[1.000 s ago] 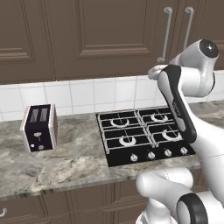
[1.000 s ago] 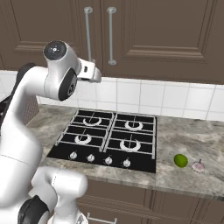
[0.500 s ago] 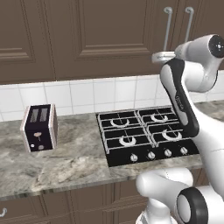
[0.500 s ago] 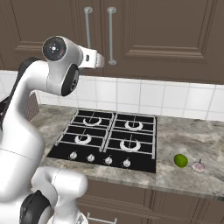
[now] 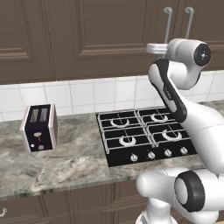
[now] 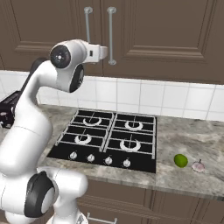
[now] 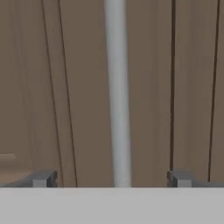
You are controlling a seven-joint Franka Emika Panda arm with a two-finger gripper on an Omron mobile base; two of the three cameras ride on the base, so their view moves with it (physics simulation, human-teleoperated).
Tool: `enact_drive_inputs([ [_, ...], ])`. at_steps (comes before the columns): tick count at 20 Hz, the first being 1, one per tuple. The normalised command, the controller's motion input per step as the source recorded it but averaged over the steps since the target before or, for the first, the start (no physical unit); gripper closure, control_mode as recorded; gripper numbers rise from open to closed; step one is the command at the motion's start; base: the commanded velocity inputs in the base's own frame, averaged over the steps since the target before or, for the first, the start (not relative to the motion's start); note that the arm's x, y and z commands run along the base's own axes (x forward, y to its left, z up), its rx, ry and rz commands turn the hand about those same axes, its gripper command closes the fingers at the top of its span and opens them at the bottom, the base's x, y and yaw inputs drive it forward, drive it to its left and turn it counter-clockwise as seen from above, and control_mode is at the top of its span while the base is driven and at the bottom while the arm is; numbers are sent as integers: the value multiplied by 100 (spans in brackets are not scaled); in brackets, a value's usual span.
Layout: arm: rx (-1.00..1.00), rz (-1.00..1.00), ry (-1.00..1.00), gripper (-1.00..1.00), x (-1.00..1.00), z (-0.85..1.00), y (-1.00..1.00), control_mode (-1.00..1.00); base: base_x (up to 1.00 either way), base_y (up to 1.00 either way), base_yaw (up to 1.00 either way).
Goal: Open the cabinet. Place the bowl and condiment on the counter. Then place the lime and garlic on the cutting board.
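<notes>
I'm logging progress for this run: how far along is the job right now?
Nothing looks done yet: the cabinet doors are shut. In hand: the end effector is open and lined up with a grey bar handle that stands between its fingertips, not yet gripped. The lime and garlic lie on the counter right of the stove. Left: opening, taking out the bowl and condiment, then moving the lime and garlic.

I see the gripper (image 7: 111,179) is now higher and closer to the cabinet (image 6: 166,35), at its handle (image 7: 117,87).
</notes>
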Motion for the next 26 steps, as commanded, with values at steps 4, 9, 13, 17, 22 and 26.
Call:
enact_drive_inputs([
  [4, 0, -4, -11, -100, 74, 0, 0, -100, 0, 0, 0],
  [9, 0, -5, -8, 100, 74, 0, 3, -100, 0, 0, 0],
  [13, 0, -6, 0, 100, 74, 0, 17, -100, 0, 0, 0],
  [17, 0, -5, 0, 100, 41, 12, 7, -100, 0, 0, 0],
  [22, 0, -2, 0, 100, -15, 35, 16, -100, 0, 0, 0],
  [26, 1, 0, 0, 100, -76, 41, 19, -100, 0, 0, 0],
])
